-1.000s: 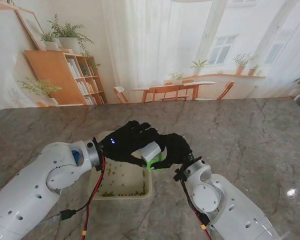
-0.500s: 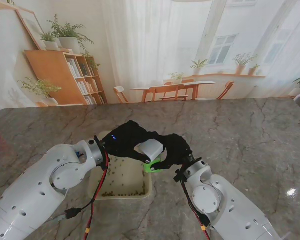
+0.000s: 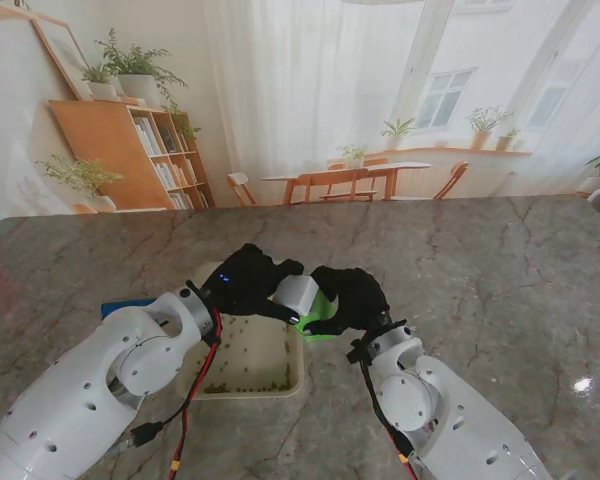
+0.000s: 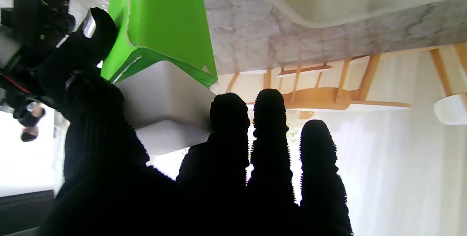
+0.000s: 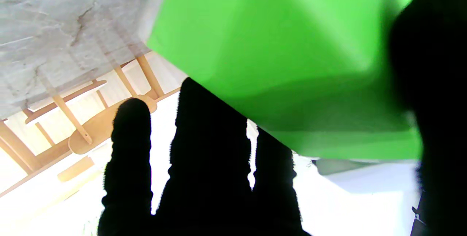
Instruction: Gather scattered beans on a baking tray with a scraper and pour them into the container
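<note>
L hand (image 3: 248, 285) – grips scraper (image 3: 298, 294) | R hand (image 3: 348, 298) – grips green container | tray (image 3: 292, 378)

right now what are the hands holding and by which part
Each holds its own thing: left hand the white scraper, right hand the green container, above the tray.

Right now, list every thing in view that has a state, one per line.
Left robot hand: shut on the scraper, above the tray's far right corner.
Right robot hand: shut on the green container.
Scraper: lifted off the tray, held in the left hand.
Baking tray: flat on the table, not held.
Beans: most gathered along the tray's near edge, some scattered.
Blue object: on the table, mostly hidden behind the left arm.
</note>
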Controlling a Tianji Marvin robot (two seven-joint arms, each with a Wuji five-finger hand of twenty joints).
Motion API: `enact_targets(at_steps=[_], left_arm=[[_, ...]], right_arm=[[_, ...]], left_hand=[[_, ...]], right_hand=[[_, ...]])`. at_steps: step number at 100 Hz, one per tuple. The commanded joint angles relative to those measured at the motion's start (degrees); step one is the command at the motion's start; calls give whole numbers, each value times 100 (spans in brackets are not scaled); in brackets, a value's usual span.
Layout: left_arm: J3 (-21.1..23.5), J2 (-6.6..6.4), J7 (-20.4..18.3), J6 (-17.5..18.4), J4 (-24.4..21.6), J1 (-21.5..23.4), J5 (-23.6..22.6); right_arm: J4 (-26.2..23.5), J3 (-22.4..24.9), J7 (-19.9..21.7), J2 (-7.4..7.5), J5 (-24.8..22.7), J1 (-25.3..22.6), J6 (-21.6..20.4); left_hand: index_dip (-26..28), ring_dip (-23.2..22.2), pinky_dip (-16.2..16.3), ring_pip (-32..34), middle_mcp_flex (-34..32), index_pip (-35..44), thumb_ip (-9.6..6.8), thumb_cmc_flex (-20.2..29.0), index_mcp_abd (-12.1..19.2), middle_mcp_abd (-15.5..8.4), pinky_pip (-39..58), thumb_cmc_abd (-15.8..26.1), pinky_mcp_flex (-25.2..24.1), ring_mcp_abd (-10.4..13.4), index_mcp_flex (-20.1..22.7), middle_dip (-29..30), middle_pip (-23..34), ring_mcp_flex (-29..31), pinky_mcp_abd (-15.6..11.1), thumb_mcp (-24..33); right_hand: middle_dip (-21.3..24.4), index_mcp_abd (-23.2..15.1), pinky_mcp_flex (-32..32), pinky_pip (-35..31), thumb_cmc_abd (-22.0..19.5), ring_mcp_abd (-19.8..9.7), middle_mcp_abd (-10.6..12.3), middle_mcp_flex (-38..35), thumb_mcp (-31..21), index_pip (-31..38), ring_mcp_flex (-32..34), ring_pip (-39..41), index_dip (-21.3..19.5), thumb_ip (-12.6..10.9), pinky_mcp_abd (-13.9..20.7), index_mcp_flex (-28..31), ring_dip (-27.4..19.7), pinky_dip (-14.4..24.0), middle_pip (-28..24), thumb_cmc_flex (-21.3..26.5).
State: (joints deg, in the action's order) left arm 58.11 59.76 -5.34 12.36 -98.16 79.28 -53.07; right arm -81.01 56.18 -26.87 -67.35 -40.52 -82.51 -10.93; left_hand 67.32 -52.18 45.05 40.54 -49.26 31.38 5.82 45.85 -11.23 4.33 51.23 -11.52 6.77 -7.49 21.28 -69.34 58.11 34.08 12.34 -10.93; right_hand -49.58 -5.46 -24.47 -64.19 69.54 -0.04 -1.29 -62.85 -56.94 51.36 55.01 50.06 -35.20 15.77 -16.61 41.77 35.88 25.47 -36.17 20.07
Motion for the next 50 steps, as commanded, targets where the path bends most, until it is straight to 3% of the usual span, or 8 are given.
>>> enact_targets(at_steps=[1,21,34,40,50], left_arm=[[-145,88,30,-174,24,119,64],[-455,213,191,-1209,-102,137,449],[-582,260,274,-1627,-201,156,514],[-612,277,309,-1753,-242,176,554],[-617,275,281,-1931,-360,248,524]], right_arm=[[-21,-3,-18,-55,20,40,-20],[4,-12,-84,-61,-7,47,-41],[3,-8,-110,-60,-33,44,-45],[5,-6,-125,-62,-37,43,-43],[13,-6,-152,-68,-37,45,-37]], left_hand=[[540,-123,249,264,-162,4307,-367,937,957,-622,214,1126,-76,-123,1244,-140,227,137,189,894],[886,-241,577,901,-763,4772,-391,829,526,-91,545,1343,-134,-527,2034,-273,902,334,591,879],[883,-172,691,1026,-834,4807,-416,281,300,79,623,1484,-169,-673,2121,-251,1003,326,773,854],[714,-73,672,885,-713,4616,-437,-132,122,243,534,1572,-253,-779,2011,-192,768,219,854,875],[-223,399,452,-120,-19,2645,-447,-824,-342,663,-1,1791,-478,-1078,1581,257,-789,-283,1003,882]], right_hand=[[-196,-1227,39,-70,-853,-176,465,-439,-2301,1349,-67,64,-505,-468,-29,334,92,46,-909,1126],[-167,-1263,35,-93,-810,-180,470,-440,-2330,1359,-66,91,-488,-467,-24,344,57,42,-928,1123],[-158,-1280,31,-100,-815,-193,482,-437,-2337,1366,-63,101,-487,-461,-20,343,41,36,-936,1116],[-155,-1284,30,-102,-815,-193,485,-437,-2341,1367,-65,104,-486,-461,-15,336,35,34,-939,1115],[-149,-1290,25,-107,-824,-206,498,-429,-2338,1373,-67,104,-481,-458,-13,337,23,30,-939,1113]])
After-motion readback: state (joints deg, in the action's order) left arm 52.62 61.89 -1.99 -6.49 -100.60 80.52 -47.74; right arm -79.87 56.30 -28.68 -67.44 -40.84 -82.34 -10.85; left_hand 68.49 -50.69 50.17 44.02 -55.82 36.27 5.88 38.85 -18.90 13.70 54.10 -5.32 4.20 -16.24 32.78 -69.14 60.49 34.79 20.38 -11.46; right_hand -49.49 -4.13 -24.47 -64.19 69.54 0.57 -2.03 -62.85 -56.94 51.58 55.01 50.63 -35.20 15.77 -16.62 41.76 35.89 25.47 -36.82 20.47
